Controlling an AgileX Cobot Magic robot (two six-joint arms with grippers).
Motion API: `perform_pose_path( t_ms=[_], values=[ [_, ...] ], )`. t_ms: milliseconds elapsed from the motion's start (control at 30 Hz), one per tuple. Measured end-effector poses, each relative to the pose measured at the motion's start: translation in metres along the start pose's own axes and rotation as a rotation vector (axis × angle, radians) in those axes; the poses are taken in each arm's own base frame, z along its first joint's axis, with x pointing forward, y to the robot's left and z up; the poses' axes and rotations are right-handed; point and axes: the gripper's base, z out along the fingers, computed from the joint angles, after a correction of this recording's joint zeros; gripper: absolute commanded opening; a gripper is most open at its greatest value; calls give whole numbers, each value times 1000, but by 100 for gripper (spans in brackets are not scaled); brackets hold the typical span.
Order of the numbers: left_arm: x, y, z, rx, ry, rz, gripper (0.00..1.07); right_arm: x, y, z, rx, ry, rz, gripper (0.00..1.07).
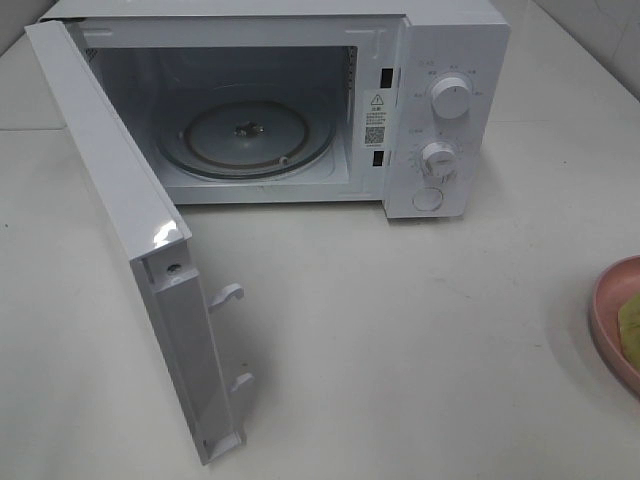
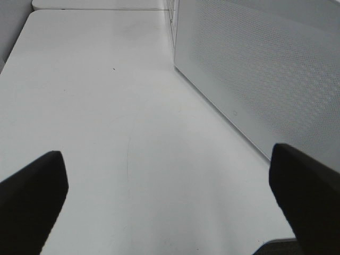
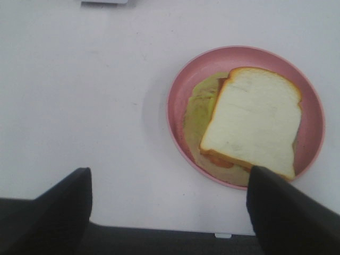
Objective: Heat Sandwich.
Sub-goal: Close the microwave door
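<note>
The squarish white-bread sandwich (image 3: 254, 121) with tan crust lies flat on a round pink plate (image 3: 183, 85), ahead of the right gripper (image 3: 167, 204), nearer one fingertip; its domed end points away from the gripper. That gripper hangs above, released and grasping nothing. Bare white counter (image 3: 79, 90) spreads beside the plate. The left gripper (image 2: 170, 199) — released too — hovers over counter beside the white microwave's perforated door (image 2: 255, 69).

1. A white counter (image 1: 420, 330) carries it all, plain and pale.
2. At the back sits a white microwave (image 1: 450, 110), its door (image 1: 130, 230) swung wide over the counter.
3. At the right edge, a pink plate (image 1: 606, 310) rests directly on the surface, well apart from the microwave.
</note>
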Motion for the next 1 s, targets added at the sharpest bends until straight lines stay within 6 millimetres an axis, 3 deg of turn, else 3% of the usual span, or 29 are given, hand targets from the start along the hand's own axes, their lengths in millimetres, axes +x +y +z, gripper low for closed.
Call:
perform_pose_path(
  t_ms=[533,1000],
  values=[
    [0,0,0,0,0,0,98,31,5,-15,19,-224,28,76],
    [0,0,0,0,0,0,98,34,7,-17,34,-246,39,76]
  ],
)
